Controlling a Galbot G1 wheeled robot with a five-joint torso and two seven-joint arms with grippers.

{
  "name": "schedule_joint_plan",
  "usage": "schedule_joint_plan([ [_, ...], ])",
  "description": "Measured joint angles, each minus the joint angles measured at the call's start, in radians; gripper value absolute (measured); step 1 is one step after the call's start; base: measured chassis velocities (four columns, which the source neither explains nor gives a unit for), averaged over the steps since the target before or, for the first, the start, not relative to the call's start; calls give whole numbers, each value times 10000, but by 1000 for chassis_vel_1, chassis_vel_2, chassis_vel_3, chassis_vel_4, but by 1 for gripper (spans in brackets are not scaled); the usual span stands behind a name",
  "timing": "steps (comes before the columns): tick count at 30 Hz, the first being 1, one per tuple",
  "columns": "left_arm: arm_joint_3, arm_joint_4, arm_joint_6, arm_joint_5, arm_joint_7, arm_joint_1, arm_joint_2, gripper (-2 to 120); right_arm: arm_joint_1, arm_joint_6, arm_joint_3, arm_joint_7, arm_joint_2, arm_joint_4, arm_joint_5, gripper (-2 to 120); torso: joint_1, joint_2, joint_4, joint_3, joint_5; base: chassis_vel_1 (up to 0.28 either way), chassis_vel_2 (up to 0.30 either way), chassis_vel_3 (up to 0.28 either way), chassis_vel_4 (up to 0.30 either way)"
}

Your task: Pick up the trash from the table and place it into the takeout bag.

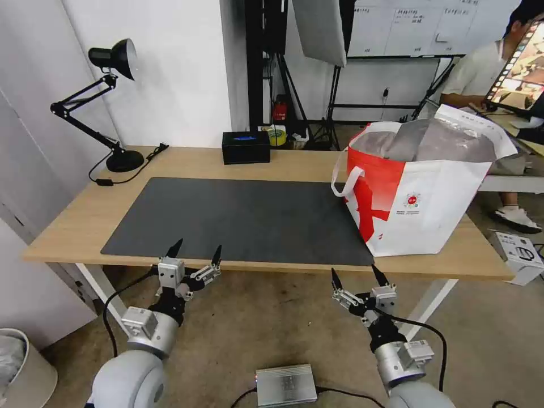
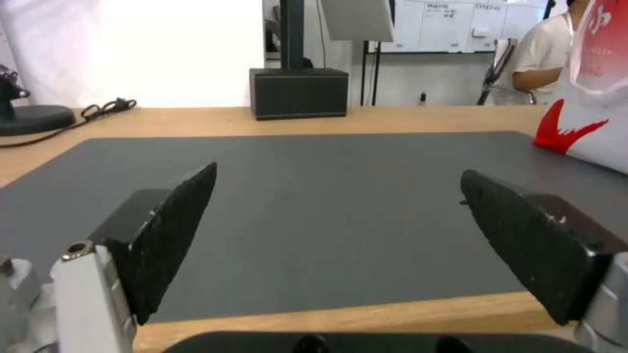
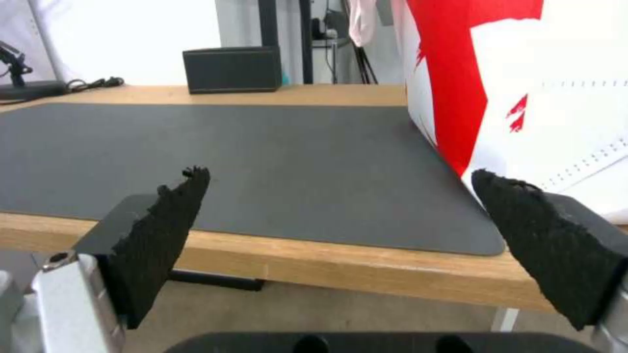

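From the head camera I see both arms held low in front of the near edge of the table (image 1: 85, 221). My left gripper (image 1: 195, 253) hangs just at that edge with its fingers spread wide and nothing between them; my right gripper (image 1: 356, 277) sits a little lower, still above tabletop height, equally wide apart and holding nothing. The takeout bag (image 1: 430, 198) stands upright on the table's right end, its near corner resting on the dark grey mat (image 1: 238, 218), mouth open and foil lining showing (what lies inside I cannot tell). The left wrist camera catches just a red-and-white corner of the bag (image 2: 588, 132) and, past the mat, the small black box (image 2: 299, 93). The right wrist camera shows the bag's side wall (image 3: 523, 98) close up. The black desk lamp (image 1: 107, 102) stands at the far left corner.
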Motion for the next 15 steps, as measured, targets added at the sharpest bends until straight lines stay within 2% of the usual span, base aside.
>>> schedule_joint_plan([
  [9,36,326,-639,328,-2,129,-181,100,1,0,0,0,0,0,0,100,0,0,0,0,0,0,0,0,0],
  [15,8,391,-759,394,-2,185,-209,100,0,0,0,0,0,0,0,100,0,0,0,0,0,0,0,0,0],
])
